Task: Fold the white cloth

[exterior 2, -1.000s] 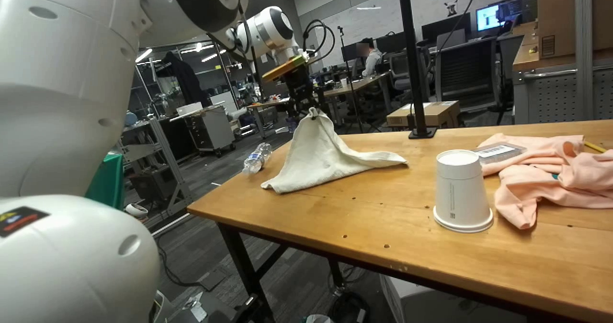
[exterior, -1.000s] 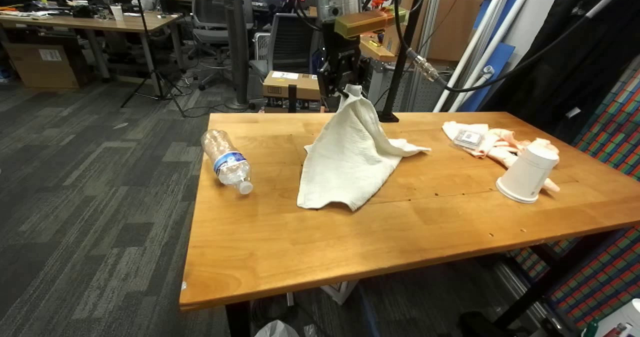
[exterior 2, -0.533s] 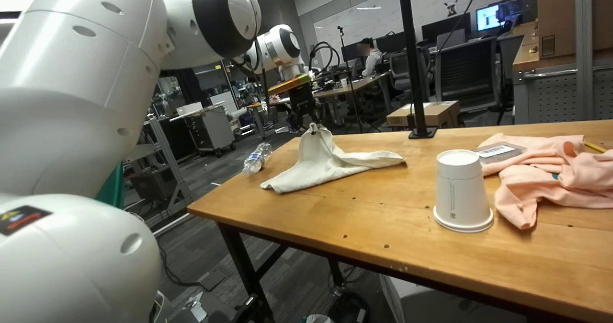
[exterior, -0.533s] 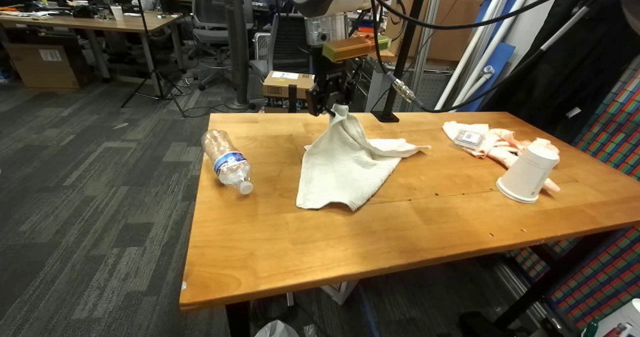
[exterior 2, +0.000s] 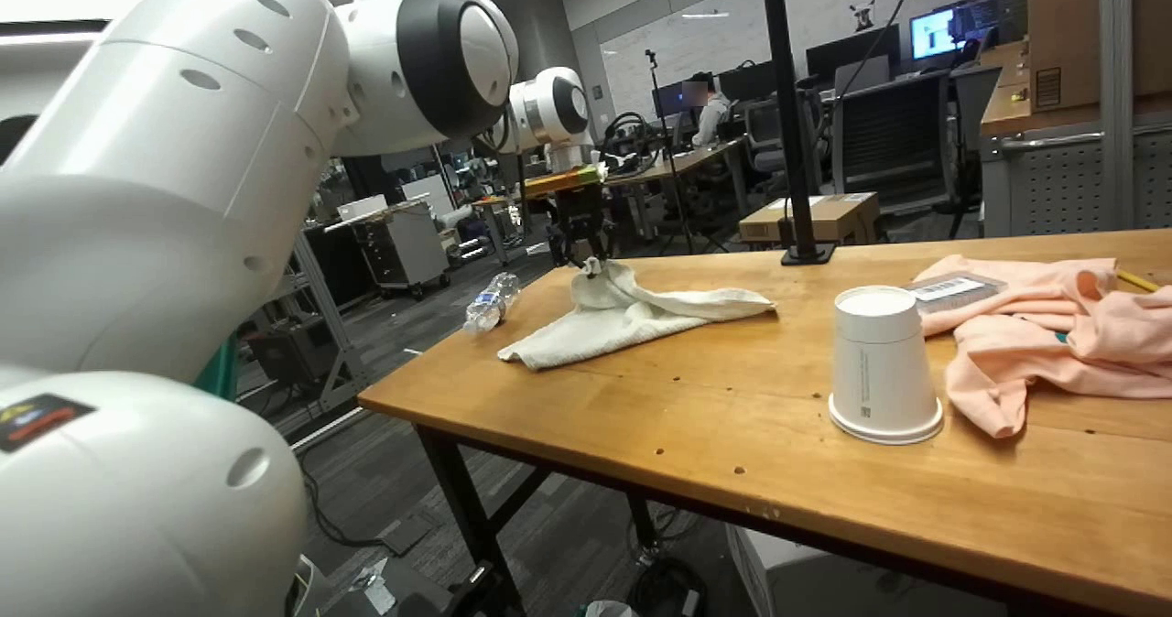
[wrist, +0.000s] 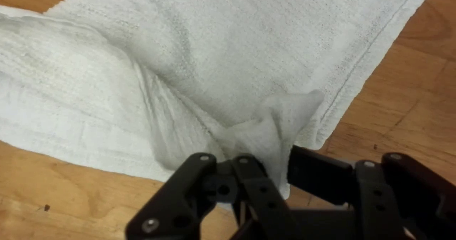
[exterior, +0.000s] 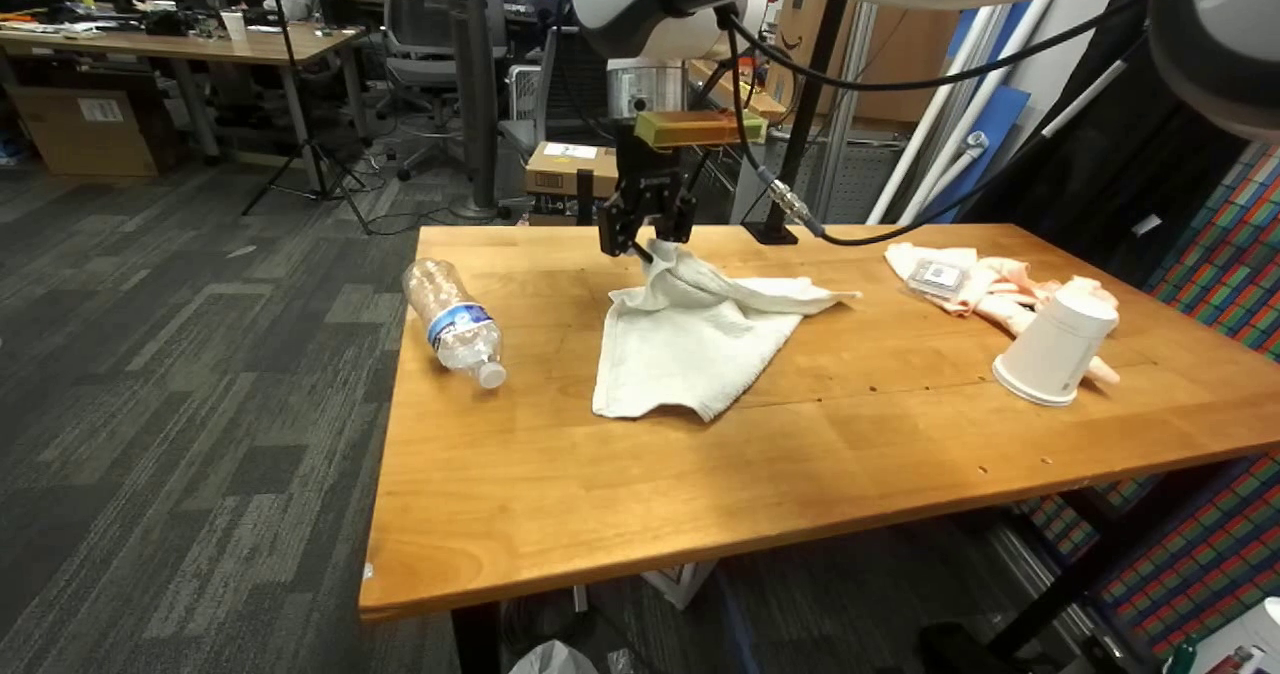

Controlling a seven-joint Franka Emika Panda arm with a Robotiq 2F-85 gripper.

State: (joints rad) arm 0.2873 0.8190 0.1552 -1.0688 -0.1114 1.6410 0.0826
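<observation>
The white cloth (exterior: 690,354) lies on the wooden table, with one part gathered up at its far side. It also shows in an exterior view (exterior 2: 613,324), with one end stretched out flat to the right. My gripper (exterior: 645,246) is shut on the gathered part and holds it a little above the table; it shows low over the table in an exterior view (exterior 2: 593,265). In the wrist view, a bunched fold of the cloth (wrist: 213,55) sits between the fingers (wrist: 279,167), and a small peak sticks up beyond them. The underside of the gathered part is hidden.
A clear plastic bottle (exterior: 455,324) lies near the table's edge. An upturned white cup (exterior 2: 884,370) stands by a peach cloth (exterior 2: 1071,342) with a small clear packet (exterior 2: 957,289) on it. A black post (exterior 2: 795,141) rises at the table's back edge (exterior: 530,234).
My gripper has come down towards the table, and leftward in an exterior view, with the held cloth. The raised peak of the cloth has sunk into low folds; its outer corners have hardly moved.
</observation>
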